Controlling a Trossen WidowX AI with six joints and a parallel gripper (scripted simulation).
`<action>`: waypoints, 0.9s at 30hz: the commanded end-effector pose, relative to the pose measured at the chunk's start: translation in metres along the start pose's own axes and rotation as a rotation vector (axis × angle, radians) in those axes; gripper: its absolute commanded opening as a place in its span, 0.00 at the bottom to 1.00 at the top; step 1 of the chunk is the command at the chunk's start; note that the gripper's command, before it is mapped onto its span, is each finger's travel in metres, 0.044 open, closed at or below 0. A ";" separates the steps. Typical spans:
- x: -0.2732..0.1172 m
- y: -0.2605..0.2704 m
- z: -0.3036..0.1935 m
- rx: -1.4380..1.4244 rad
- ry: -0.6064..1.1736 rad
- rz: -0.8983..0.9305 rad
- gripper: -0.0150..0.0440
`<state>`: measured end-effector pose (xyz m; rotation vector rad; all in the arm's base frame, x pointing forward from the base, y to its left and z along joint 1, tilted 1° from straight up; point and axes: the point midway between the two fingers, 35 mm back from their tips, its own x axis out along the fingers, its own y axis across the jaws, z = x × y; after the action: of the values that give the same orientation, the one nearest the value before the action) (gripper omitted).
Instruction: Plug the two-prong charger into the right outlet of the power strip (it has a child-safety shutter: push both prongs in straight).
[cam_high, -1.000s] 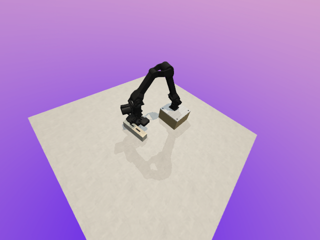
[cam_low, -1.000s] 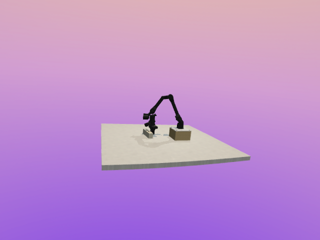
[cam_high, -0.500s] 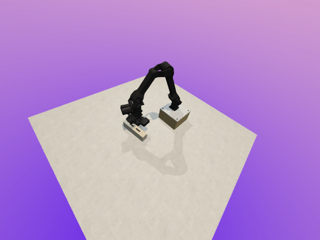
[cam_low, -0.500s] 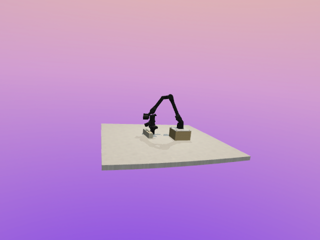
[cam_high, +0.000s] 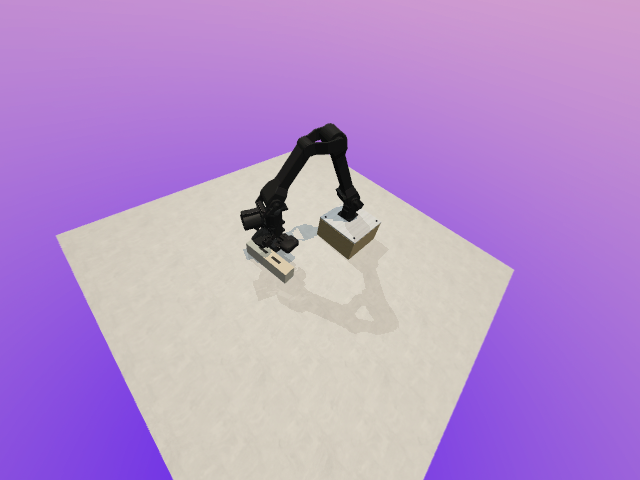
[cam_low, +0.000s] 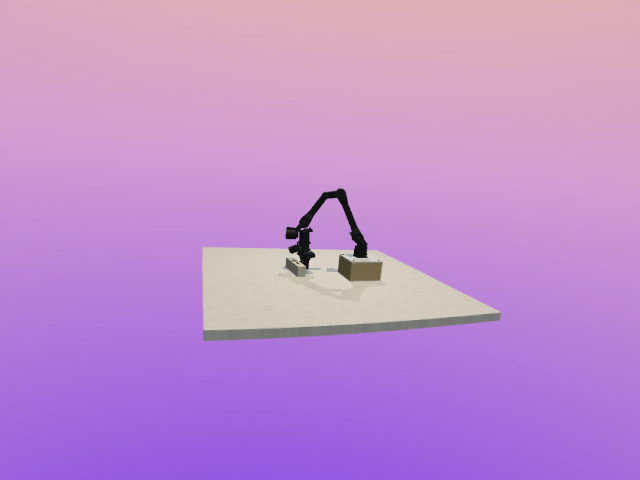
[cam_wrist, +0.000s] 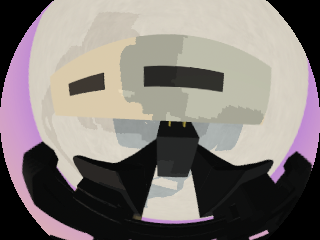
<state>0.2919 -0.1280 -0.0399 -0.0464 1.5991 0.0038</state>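
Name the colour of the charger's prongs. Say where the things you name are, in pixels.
Gold-yellow prongs (cam_wrist: 184, 123); best seen in the wrist view.

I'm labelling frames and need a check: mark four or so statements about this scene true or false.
1. The gripper is closed on the black charger. True.
2. The charger's prongs point away from the power strip. False: they point toward it.
3. Two dark slots show on the strip. True.
4. The arm's base stands directly on the table. False: it stands on a box.
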 end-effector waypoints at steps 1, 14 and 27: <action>0.000 -0.001 0.001 0.004 0.003 -0.003 0.25; -0.001 -0.001 0.006 0.004 0.003 -0.003 0.25; -0.001 -0.001 0.010 0.004 0.002 -0.003 0.25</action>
<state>0.2995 -0.1275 -0.0396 -0.0454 1.6030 0.0047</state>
